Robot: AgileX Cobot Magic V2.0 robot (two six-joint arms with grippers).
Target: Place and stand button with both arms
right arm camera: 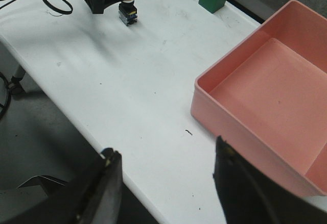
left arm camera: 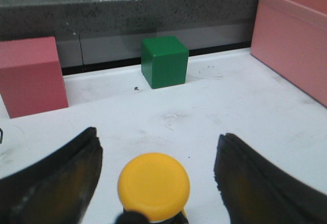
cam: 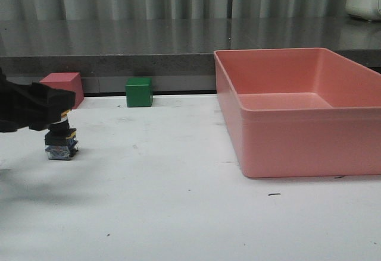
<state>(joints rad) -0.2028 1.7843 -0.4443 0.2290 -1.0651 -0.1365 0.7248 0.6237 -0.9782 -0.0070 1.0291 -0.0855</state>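
Button point(cam: 61, 144): stands upright on its dark square base at the left side of the white table point(cam: 178, 213), yellow cap uppermost (cap largely hidden by the claw in the front view, plain in the left wrist view).
Button, other views: yellow mushroom cap point(left arm camera: 153, 185) sits between the two prongs; seen small from the right wrist camera point(right arm camera: 127, 13), base on the table.
Left gripper point(cam: 59, 103): prongs spread wide, one on either side of the cap with clear gaps in the left wrist view point(left arm camera: 156, 178); it does not clamp the button.
Right gripper point(right arm camera: 166, 183): prongs well apart, nothing between them, hanging above the table's near edge; not visible in the front view.
Pink bin point(cam: 297, 109): large open rectangular container on the right half of the table, well apart from the button; the visible floor shows a smooth pink surface only (its near inner corner is hidden by the wall in the front view).
Pink bin, right wrist view point(right arm camera: 265, 101): interior seen from above, bare pink floor in the visible part.
Green cube point(cam: 139, 91): at the table's far edge, between the red cube and the bin.
Red cube point(cam: 62, 85): far left edge, behind the left gripper.
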